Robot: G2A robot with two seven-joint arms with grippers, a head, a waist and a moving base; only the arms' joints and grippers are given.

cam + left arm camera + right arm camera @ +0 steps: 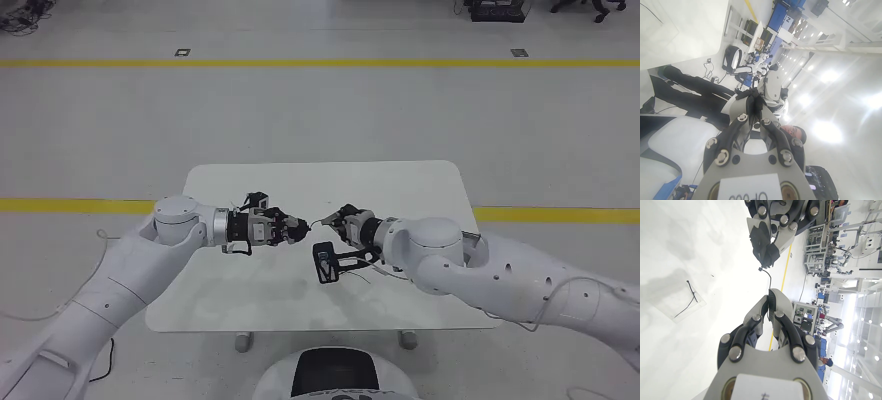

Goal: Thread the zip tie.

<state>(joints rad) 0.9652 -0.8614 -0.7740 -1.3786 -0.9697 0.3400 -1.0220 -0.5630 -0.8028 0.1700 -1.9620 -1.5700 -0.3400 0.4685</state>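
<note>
A thin black zip tie [770, 279] hangs in the air between my two grippers, above the middle of the white table [400, 180]. My right gripper [769, 294] is shut on its strap, and the strap curves away from the fingers to the small square head [759, 269]. The head sits right at the black-taped fingertips [762, 255] of my left gripper [753, 94], which is shut. I cannot tell whether the head is pinched there. In the top view the left gripper [298, 230] and right gripper [336, 219] face each other tip to tip, with the zip tie [320, 221] spanning the short gap.
A second black zip tie [690, 290] lies on a clear flat plate [700, 303] on the table, off to one side of my right gripper. Bare tabletop lies all around the arms [240, 290].
</note>
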